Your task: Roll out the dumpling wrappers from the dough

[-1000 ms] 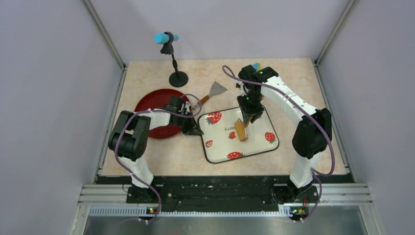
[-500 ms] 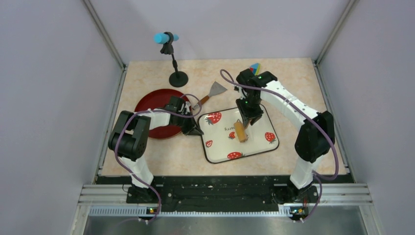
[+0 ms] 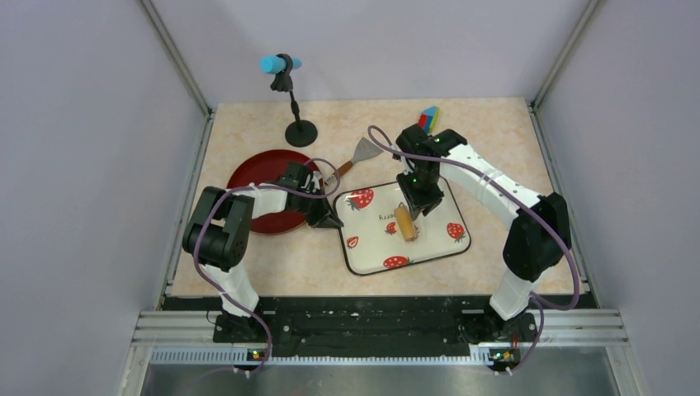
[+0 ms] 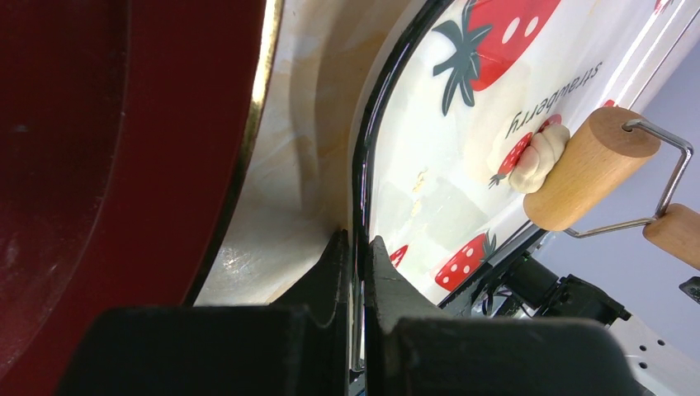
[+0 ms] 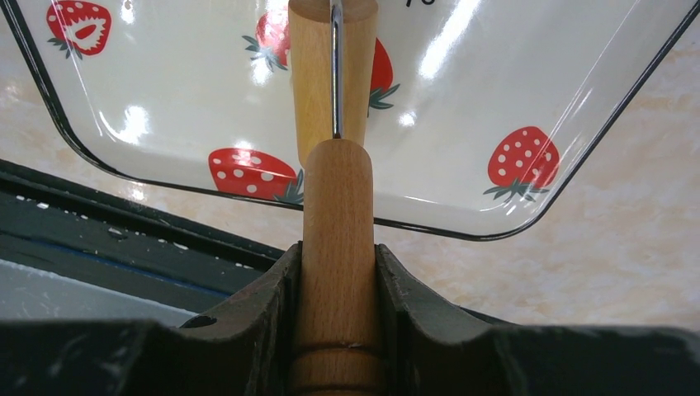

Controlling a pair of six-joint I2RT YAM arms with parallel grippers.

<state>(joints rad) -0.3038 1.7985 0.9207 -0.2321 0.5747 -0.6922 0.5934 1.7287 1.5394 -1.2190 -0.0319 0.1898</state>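
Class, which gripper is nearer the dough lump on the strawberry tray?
Right. The right gripper holds the rolling pin, whose roller touches the dough; the left gripper clamps the rim of the tray, farther off.

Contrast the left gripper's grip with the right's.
The left gripper pinches the strawberry tray by its thin rim, jaws nearly meeting; the right gripper clamps the rolling pin by its thicker handle, jaws apart. The left sits at the tray's edge, the right over its inside. Both hold something.
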